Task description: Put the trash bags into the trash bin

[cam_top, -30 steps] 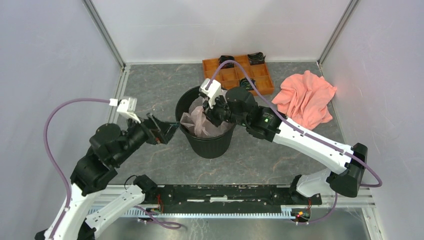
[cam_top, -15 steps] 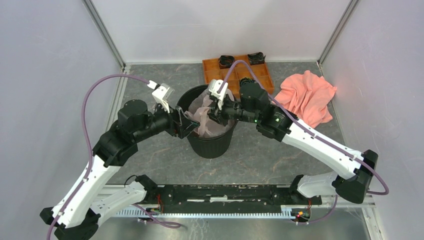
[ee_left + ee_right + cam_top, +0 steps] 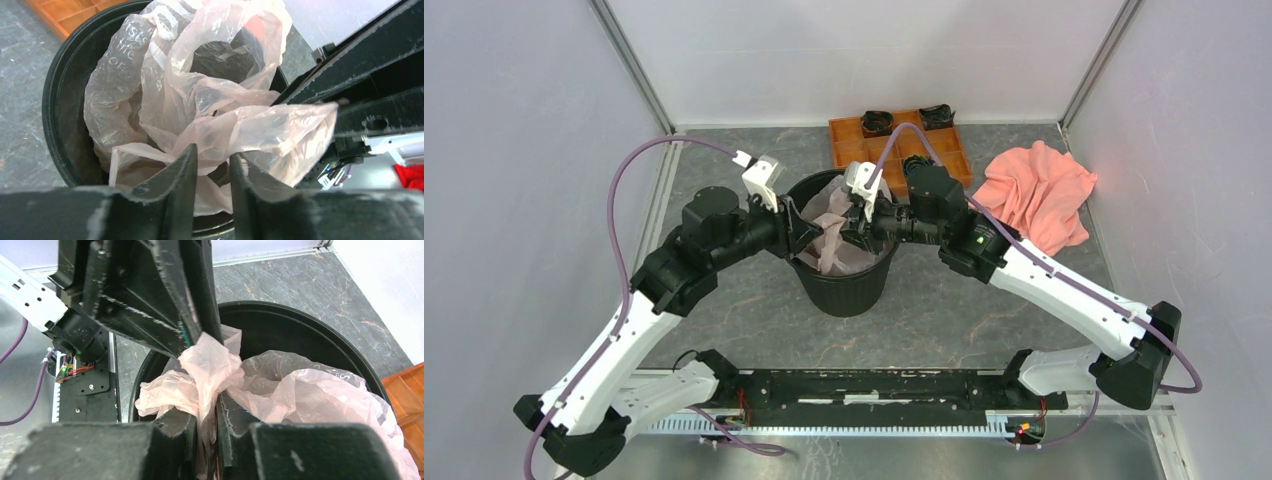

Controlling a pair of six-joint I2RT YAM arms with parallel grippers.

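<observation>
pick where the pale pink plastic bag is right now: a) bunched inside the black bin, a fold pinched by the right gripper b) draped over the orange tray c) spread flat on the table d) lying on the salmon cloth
A: the right wrist view shows the trash bag crumpled within the trash bin, with the right gripper closed on a fold of it.

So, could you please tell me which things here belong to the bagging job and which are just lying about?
Part of the job: trash bag, trash bin, right gripper pinching the bag, left gripper at the bag.
Just lying about: orange tray, salmon cloth.
</observation>
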